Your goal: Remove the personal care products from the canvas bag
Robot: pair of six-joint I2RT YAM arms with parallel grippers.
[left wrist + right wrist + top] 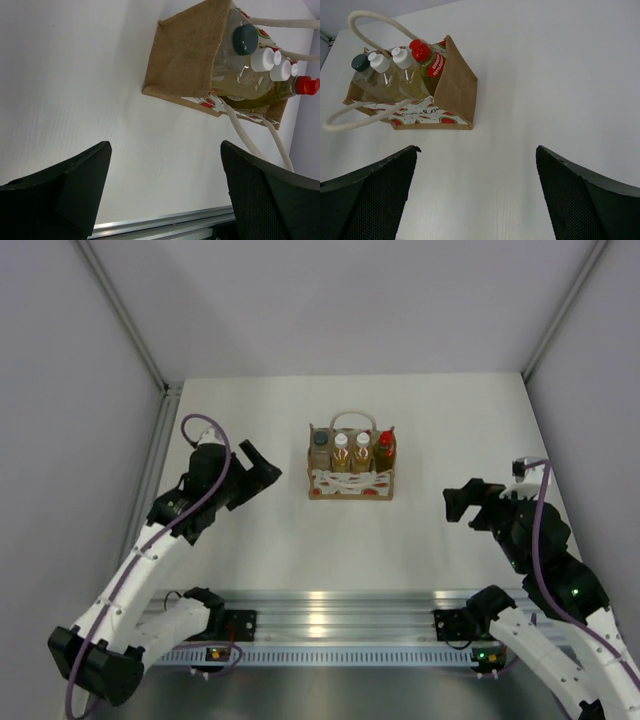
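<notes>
The tan canvas bag [350, 483] stands upright at the table's middle, its white watermelon-print panel facing me and its handles up. Four bottles stand in it in a row: a dark-capped clear one [320, 441], two white-capped yellow-liquid ones [341, 442] [363, 442], and a red-capped yellow one [384, 439]. My left gripper [262, 466] is open and empty, left of the bag and apart from it. My right gripper [460, 502] is open and empty, right of the bag. The left wrist view shows the bag's side [185, 55], the right wrist view the other side [459, 85].
An aluminium rail [320, 625] runs along the near table edge between the arm bases. Grey walls close the left, back and right sides. The bag's rope handle [250, 142] hangs near my left gripper's right finger [270, 195].
</notes>
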